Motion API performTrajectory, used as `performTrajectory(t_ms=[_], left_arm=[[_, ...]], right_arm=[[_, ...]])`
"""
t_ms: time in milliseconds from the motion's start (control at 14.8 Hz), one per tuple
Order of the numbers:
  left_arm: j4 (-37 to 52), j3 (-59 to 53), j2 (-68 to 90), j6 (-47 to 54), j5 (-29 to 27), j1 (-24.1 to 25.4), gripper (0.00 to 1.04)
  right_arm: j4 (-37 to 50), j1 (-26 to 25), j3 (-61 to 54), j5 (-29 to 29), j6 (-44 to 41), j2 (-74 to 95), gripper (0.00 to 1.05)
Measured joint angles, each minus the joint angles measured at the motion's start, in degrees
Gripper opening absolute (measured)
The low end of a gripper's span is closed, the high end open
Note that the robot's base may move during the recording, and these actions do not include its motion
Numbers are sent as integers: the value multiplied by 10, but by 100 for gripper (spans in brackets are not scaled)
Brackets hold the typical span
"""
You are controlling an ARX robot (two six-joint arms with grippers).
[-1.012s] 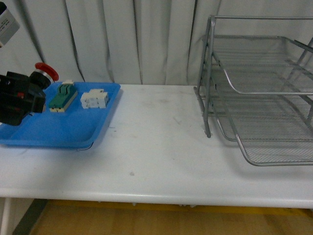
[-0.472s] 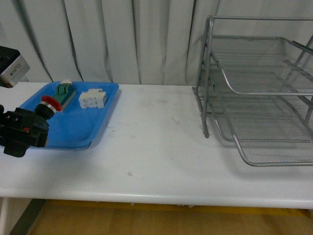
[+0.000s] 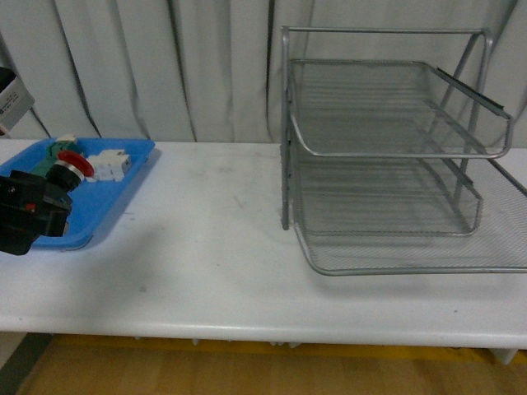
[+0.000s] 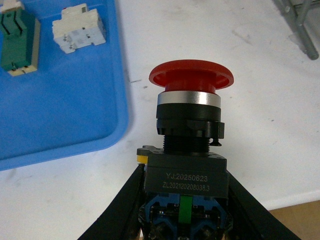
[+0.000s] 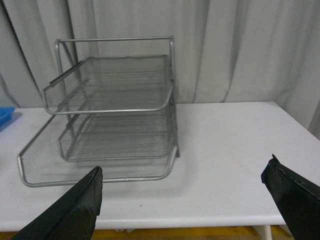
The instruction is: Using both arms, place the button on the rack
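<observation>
At the left edge of the front view, the left gripper clamps the button by its black body, red cap uppermost, well above the table, beside the blue tray. The rack with its 3 tiers stands right of centre. The right gripper gapes wide, holding nothing.

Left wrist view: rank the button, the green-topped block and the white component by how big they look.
1. button: by far the largest, but it is nearest the camera, so that proves little.
2 and 3. green-topped block and white component: look about alike; the block is cut by the frame edge, so no ranking.
</observation>
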Motion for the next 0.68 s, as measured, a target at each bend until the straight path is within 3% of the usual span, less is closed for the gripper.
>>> performTrajectory(t_ms=[338,675], left_arm=[[0,-2,-26,-10,0,-18,36],[-31,90,-10,-23,13,-150,36]], right_arm=[[-2,0,0,3,0,0,98],[0,0,0,2,0,0,98]])
